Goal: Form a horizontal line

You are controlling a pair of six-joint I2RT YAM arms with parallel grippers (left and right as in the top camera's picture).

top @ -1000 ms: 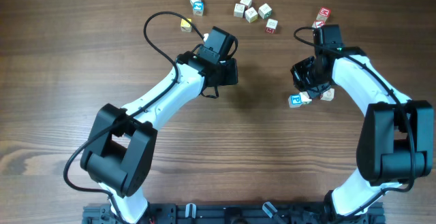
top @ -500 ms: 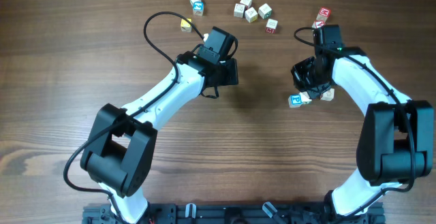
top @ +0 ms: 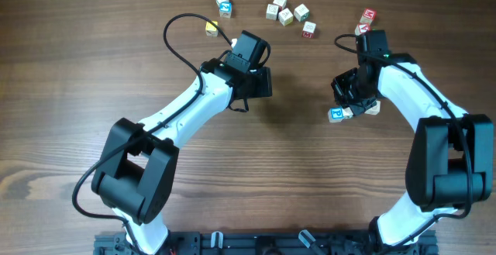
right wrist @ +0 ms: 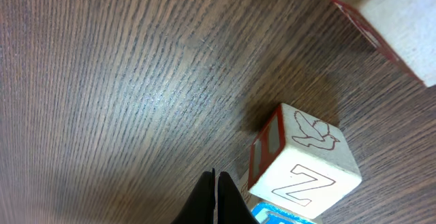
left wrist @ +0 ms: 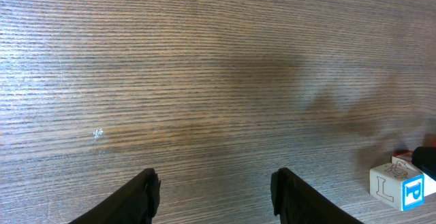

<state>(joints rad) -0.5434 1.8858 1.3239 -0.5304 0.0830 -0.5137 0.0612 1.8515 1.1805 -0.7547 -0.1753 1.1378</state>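
The horizontal line is a short row by my right arm: a blue-faced cube (top: 336, 115) at its left end and a pale cream cube (top: 373, 108) at its right, with the middle hidden under my right gripper (top: 353, 94). In the right wrist view my right gripper (right wrist: 215, 183) is shut and empty, its tips just left of a cream cube with a Z and a bird (right wrist: 304, 160). A blue face (right wrist: 276, 216) shows below that cube. My left gripper (top: 260, 81) is open and empty over bare wood (left wrist: 214, 186). A cube with an L and a blue P (left wrist: 397, 186) lies to its right.
Loose cubes lie along the far edge: two white-and-blue (top: 224, 4), one yellow (top: 211, 28), a cluster of several (top: 287, 13), and red-faced ones (top: 368, 15) behind my right arm. Another red-edged cube (right wrist: 398, 23) fills the right wrist view's top right.
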